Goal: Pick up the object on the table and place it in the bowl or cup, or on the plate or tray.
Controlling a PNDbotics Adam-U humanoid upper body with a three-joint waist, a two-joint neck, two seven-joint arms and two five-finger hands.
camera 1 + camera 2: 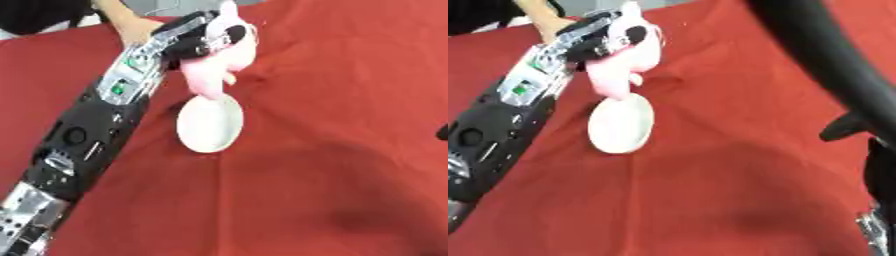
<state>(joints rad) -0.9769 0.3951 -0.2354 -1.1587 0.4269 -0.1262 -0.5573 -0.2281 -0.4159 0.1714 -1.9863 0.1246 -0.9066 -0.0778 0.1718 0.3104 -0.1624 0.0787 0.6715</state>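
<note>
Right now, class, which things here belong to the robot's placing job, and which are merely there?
Belong to the job:
left hand, fingers curled round the toy
pink plush toy
white bowl

Merely there:
red tablecloth
right arm, idle

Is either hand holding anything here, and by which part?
The left hand holds a pink and white soft toy by its upper end, fingers curled round it; the rest dangles over the white bowl. The right hand's fingers cannot be made out.

A matt red cloth [332,150] is covering the table, creasing softly – no sheen on it. The white bowl [210,125] is looking smooth and faintly glossy. The pink toy [223,55] is showing soft, plush fabric, while the left hand [188,40] is showing black plastic and bare silver metal.
</note>
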